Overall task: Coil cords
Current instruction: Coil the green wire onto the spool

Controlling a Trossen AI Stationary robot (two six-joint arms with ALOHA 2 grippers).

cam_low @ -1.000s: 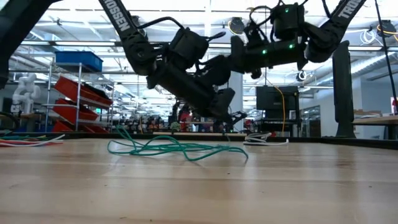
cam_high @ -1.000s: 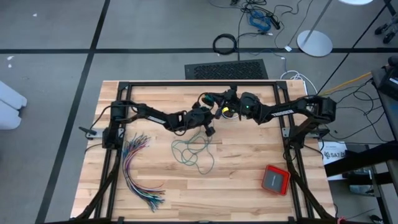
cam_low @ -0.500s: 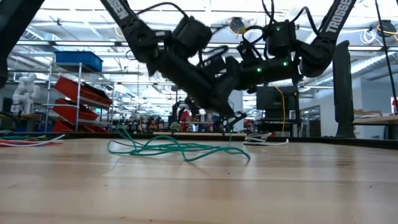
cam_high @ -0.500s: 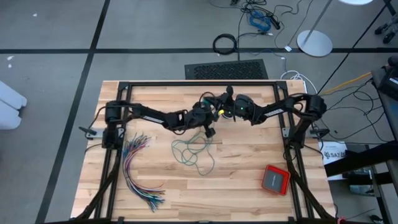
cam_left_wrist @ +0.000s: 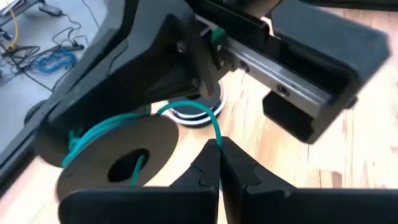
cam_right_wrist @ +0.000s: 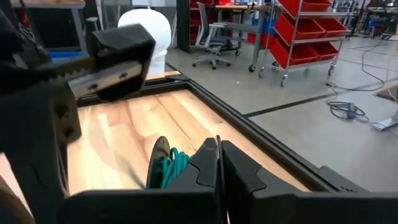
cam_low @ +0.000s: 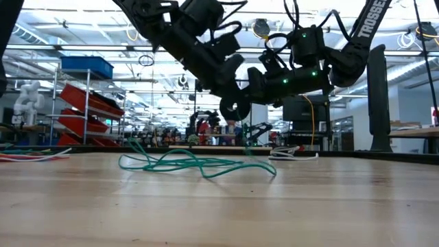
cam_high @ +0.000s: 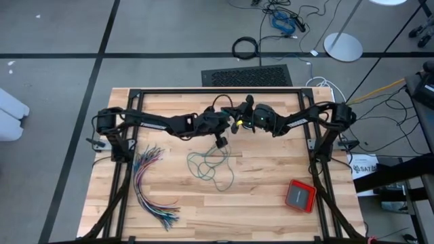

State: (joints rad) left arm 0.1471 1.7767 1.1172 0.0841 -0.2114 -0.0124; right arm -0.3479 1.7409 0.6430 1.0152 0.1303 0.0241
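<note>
Both arms meet over the far middle of the wooden tabletop [cam_high: 271, 190]. The left gripper [cam_high: 220, 141] reaches in from the left and hangs raised above the tabletop, its two fingers pressed together with the teal-green cord [cam_high: 211, 167] pinched between their tips; in the left wrist view the strand [cam_left_wrist: 186, 112] arcs up from the closed tips [cam_left_wrist: 219, 163] to a dark flat spool [cam_left_wrist: 118, 158] with a hole in its middle, where several turns of teal are already wound. The right gripper [cam_high: 242, 120] comes in from the right, just beside the left one, and its fingers are also closed; the right wrist view shows the spool's edge [cam_right_wrist: 159, 160] and the wound teal turns [cam_right_wrist: 174, 167] right beside those fingers [cam_right_wrist: 208, 165], though whether they clamp the spool itself cannot be told.

The rest of the teal-green cord lies in a loose tangle on the tabletop just near of the grippers, seen in the low view as flat loops [cam_low: 195, 163] with one strand rising toward the arms. A mostly white cord [cam_low: 293, 154] rests on the tabletop farther back.

At the left side lies a fanned bundle of many-coloured wires [cam_high: 152, 186], and toward the near right sits a red-edged box [cam_high: 300, 196]. On the floor beyond the tabletop is a thick black cable ring [cam_high: 245, 48].
</note>
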